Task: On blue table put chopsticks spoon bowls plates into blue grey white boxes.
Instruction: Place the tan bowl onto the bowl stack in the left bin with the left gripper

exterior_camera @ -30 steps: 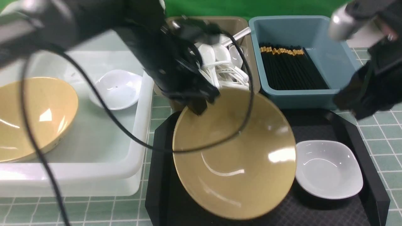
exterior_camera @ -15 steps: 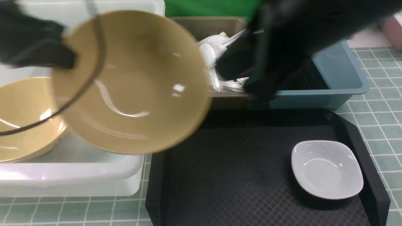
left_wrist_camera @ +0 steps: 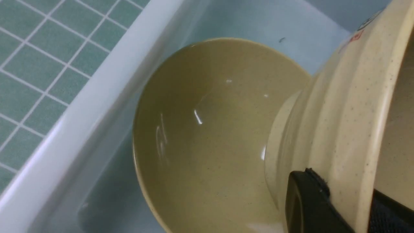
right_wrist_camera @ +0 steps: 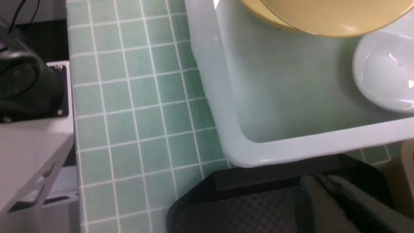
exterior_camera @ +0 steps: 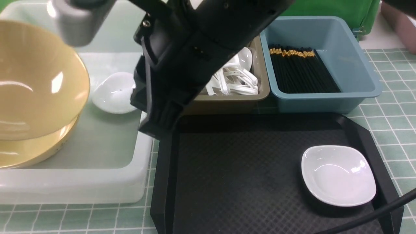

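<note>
Left wrist view, lower right: left hand (left_wrist_camera: 351, 210) pinches the rim of a yellow bowl (left_wrist_camera: 349, 97) over another bowl (left_wrist_camera: 207, 139) in the white tub (left_wrist_camera: 81, 106). Can't tell on the right hand (right_wrist_camera: 343, 207), too blurry.

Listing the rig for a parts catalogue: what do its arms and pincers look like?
The right arm is boxy matt black housing with small screws. A silver-grey cylinder and a black cable also show. The left pincer has black fingers.

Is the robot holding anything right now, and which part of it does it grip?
Yes: the left end effector pinches a yellow bowl by its rim, tilted above a second bowl in the white tub.
</note>
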Controlling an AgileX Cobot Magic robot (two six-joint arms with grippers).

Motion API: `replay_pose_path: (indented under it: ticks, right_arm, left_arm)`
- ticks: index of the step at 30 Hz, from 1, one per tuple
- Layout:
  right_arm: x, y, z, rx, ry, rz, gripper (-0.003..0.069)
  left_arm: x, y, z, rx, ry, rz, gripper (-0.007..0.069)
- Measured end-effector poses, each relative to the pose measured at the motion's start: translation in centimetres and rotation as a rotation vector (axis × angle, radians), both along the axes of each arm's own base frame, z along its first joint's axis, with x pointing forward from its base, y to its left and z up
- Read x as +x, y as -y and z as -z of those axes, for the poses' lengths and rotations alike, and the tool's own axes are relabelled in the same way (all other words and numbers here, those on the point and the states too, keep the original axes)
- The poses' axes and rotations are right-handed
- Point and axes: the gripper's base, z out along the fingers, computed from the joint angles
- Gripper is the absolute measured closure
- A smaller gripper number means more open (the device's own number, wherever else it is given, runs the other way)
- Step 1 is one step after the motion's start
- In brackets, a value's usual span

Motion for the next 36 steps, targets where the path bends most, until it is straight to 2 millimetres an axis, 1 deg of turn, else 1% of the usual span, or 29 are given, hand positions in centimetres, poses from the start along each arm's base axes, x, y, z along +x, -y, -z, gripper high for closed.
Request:
replay_pose_path:
  ticks: [1,2,3,4,5,7,9,17,20,21,24,25,26,27,28,29,30,31,32,34,35,36]
  right_arm:
    - [0.0,0.0,0.0,-0.002,0.000,-0.001,0.0611]
    - [0.0,0.1,0.1,-0.011,-0.004,-0.003,0.0611]
    - [0.0,0.1,0.1,-0.017,-0.004,-0.004,0.0610]
    - [0.0,0.1,0.1,-0.019,-0.004,-0.004,0.0610]
    - [0.0,0.2,0.1,-0.026,0.000,-0.002,0.0610]
    - [0.1,0.2,0.2,-0.031,0.005,-0.001,0.0610]
    - [0.2,0.3,0.2,-0.041,0.016,0.004,0.0610]
    - [0.2,0.3,0.2,-0.041,0.022,0.007,0.0610]
    - [0.3,0.2,0.2,-0.034,0.027,0.008,0.0610]
    - [0.3,0.2,0.1,-0.029,0.030,0.009,0.0610]
    - [0.3,0.2,0.1,-0.027,0.033,0.010,0.0610]
    - [0.3,0.2,0.1,-0.027,0.033,0.010,0.0610]
    - [0.3,0.2,0.1,-0.027,0.033,0.010,0.0610]
    - [0.3,0.2,0.1,-0.028,0.034,0.010,0.0610]
    - [0.4,0.2,0.1,-0.030,0.035,0.011,0.0610]
    - [0.4,0.3,0.1,-0.035,0.039,0.013,0.0609]
    - [0.4,0.3,0.1,-0.037,0.041,0.013,0.0609]
    - [0.4,0.3,0.2,-0.045,0.043,0.015,0.0608]
    - [0.5,0.5,0.2,-0.060,0.048,0.018,0.0607]
    - [0.6,0.6,0.3,-0.078,0.061,0.026,0.0606]
    - [0.7,0.7,0.3,-0.083,0.065,0.030,0.0605]
    - [0.7,0.7,0.3,-0.089,0.070,0.036,0.0604]
  left_arm:
    - [0.1,-0.1,0.1,-0.002,-0.002,-0.001,0.0617]
    - [0.8,-0.7,1.1,-0.017,-0.023,-0.012,0.0617]
    - [1.1,-1.1,1.6,-0.024,-0.033,-0.018,0.0617]
    - [1.2,-1.1,1.7,-0.026,-0.035,-0.019,0.0617]
    - [1.8,-1.7,2.6,-0.038,-0.051,-0.027,0.0617]
    - [2.1,-2.0,3.2,-0.050,-0.067,-0.029,0.0617]
    - [2.7,-2.5,4.5,-0.076,-0.095,-0.036,0.0617]
    - [3.9,-3.4,7.0,-0.126,-0.145,-0.040,0.0614]
    - [4.0,-3.6,7.4,-0.131,-0.157,-0.038,0.0595]
    - [4.0,-3.6,7.4,-0.128,-0.161,-0.035,0.0568]
    - [4.0,-3.7,7.4,-0.116,-0.165,-0.028,0.0498]
    - [4.0,-3.7,7.4,-0.109,-0.167,-0.020,0.0445]
    - [4.0,-3.7,7.4,-0.109,-0.167,-0.020,0.0445]
    - [4.1,-3.7,7.2,-0.105,-0.172,-0.004,0.0369]
    - [4.1,-3.6,7.0,-0.103,-0.174,0.003,0.0342]
    - [4.1,-3.6,6.7,-0.102,-0.178,0.017,0.0289]
    - [4.2,-3.7,6.6,-0.100,-0.176,0.019,0.0281]
    - [4.3,-3.6,6.1,-0.102,-0.176,0.032,0.0247]
    - [4.5,-3.7,5.2,-0.096,-0.169,0.050,0.0186]
    - [4.7,-3.6,2.6,-0.074,-0.135,0.083,0.0125]
    - [4.7,-3.5,1.3,-0.065,-0.117,0.098,0.0111]
    - [4.6,-3.3,0.4,-0.064,-0.107,0.108,0.0103]
